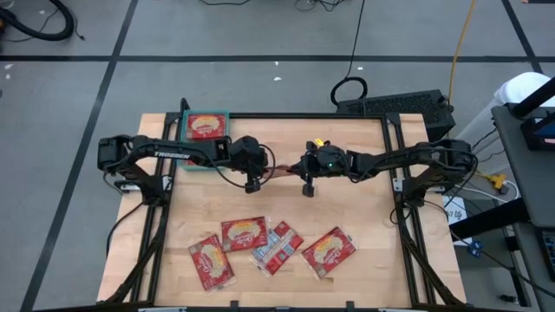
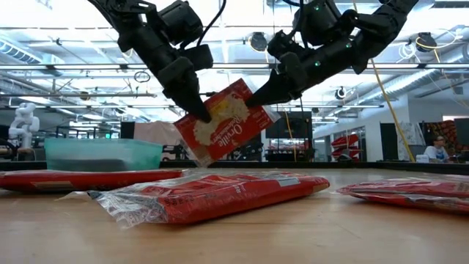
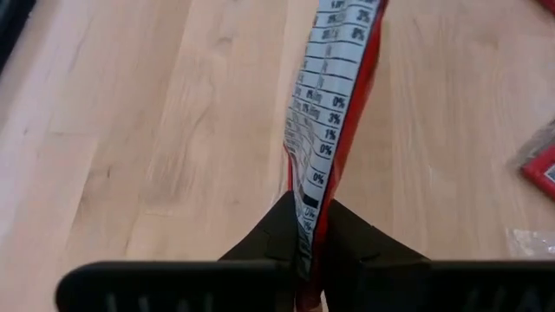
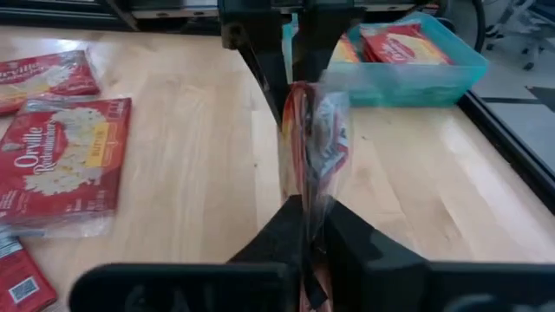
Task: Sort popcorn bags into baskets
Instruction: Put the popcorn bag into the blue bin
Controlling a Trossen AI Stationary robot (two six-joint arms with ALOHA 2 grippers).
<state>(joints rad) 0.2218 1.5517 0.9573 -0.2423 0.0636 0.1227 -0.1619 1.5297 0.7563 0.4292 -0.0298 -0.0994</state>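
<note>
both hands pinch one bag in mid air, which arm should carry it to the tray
Left. The left hand grips the bag and its arm sits beside the tray; the right hand is farther away.

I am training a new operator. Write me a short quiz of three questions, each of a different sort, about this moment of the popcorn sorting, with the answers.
1. True or false: both grippers are shut on one popcorn bag held above the table.
2. Multiple choice: how many bags lie flat on the table's near part? A) two B) four C) seven
3. Short answer: what lies in the teal basket?

Key
1. True: the left gripper and the right gripper each pinch an edge of it.
2. B: four, in a row.
3. At least one red popcorn bag.
</note>
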